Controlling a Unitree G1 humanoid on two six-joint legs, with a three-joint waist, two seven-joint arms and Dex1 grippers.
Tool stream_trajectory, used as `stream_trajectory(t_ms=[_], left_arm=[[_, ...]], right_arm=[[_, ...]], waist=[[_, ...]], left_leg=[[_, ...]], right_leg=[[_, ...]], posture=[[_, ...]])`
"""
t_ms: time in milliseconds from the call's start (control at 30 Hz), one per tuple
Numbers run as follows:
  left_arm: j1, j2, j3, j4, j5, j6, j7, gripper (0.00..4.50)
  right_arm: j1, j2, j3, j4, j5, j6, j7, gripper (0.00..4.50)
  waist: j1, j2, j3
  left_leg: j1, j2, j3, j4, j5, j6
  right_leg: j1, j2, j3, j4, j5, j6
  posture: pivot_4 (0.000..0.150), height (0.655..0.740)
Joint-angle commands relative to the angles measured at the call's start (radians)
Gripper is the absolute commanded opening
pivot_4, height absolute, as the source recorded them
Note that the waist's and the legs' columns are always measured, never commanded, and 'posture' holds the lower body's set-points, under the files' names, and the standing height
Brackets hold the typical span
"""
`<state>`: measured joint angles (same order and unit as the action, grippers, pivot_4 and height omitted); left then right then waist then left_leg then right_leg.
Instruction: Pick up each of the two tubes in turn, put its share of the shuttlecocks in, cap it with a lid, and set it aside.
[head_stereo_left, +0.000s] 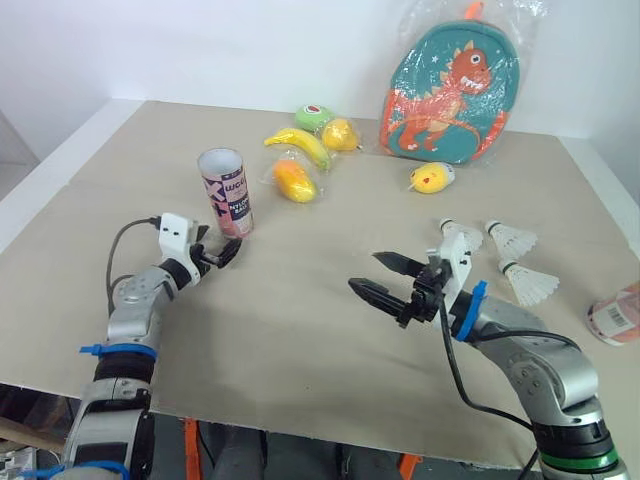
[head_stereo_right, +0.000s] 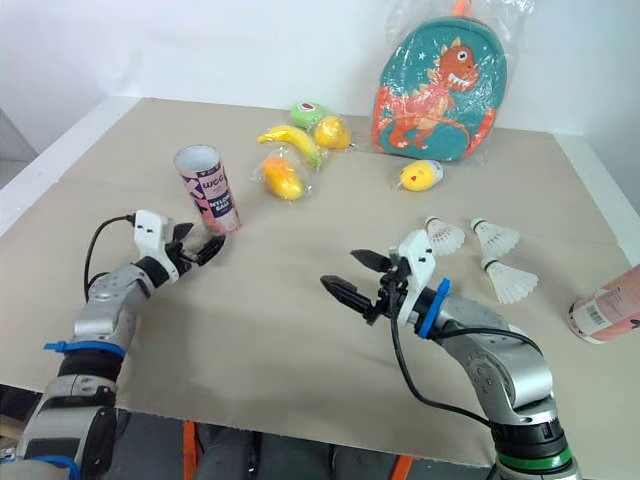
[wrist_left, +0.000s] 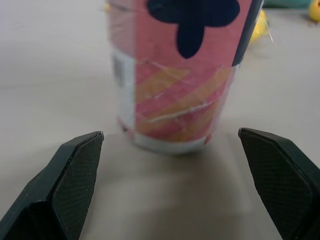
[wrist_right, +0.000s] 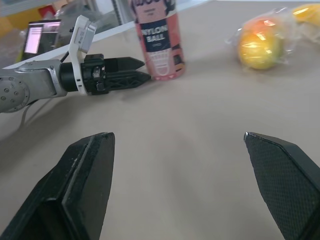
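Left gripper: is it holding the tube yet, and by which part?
Nothing is held. The left gripper is open, aimed low at the tube, not closed on it. The right gripper is open too.

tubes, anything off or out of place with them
One tube stands upright at the right edge of the table, while the other tube stands open-topped just ahead of the left tool.

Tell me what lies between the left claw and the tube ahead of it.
Nothing: only bare table separates the left claw from the tube, as the left wrist view shows.
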<state>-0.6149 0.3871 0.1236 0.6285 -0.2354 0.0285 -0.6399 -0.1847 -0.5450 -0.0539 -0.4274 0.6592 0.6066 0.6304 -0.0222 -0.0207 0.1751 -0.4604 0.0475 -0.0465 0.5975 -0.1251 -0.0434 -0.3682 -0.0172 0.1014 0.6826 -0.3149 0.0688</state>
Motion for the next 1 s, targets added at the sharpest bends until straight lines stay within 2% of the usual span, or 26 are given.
stream_trajectory(t_ms=[33,333,600,967,1000], left_arm=[[-0.075,0.006,-0.031,0.136,0.053,-0.065,-0.029,4.5],[-0.264,0.003,-0.015,0.428,0.093,-0.178,-0.022,4.5],[-0.356,-0.044,0.034,0.496,0.044,-0.17,-0.07,4.5],[-0.375,-0.058,0.018,0.532,0.089,-0.216,-0.07,4.5],[-0.374,-0.061,0.02,0.534,0.09,-0.22,-0.07,4.26]], right_arm=[[0.008,-0.003,-0.033,-0.058,0.009,-0.014,-0.005,4.42],[0.015,-0.007,-0.039,-0.061,0.009,-0.014,-0.005,4.42],[-0.003,-0.016,-0.033,-0.059,0.008,-0.005,-0.002,4.42],[-0.009,-0.022,-0.036,-0.067,0.016,0.007,-0.005,4.42],[-0.01,-0.024,-0.037,-0.066,0.016,0.009,-0.005,4.48]], waist=[[0.0,0.0,0.0],[-0.001,0.0,0.0],[0.0,0.0,0.0],[-0.002,0.0,0.0],[-0.002,0.0,0.0]], left_leg=[[0.0,0.0,0.0,0.0,0.0,0.0],[0.0,0.0,0.0,0.001,0.002,0.0],[-0.001,0.0,0.0,0.001,0.002,-0.001],[-0.001,-0.001,0.0,0.0,0.002,-0.001],[-0.001,-0.001,0.0,0.0,0.002,-0.001]], right_leg=[[0.0,0.0,0.0,0.0,0.0,0.0],[0.001,0.0,0.0,0.0,0.001,0.002],[-0.001,0.0,0.0,0.0,0.002,0.002],[-0.001,0.0,0.0,0.0,0.002,0.002],[-0.001,0.0,0.0,0.0,0.002,0.002]], posture=[[0.15,0.74],[0.15,0.74],[0.15,0.74],[0.15,0.74],[0.15,0.74]])
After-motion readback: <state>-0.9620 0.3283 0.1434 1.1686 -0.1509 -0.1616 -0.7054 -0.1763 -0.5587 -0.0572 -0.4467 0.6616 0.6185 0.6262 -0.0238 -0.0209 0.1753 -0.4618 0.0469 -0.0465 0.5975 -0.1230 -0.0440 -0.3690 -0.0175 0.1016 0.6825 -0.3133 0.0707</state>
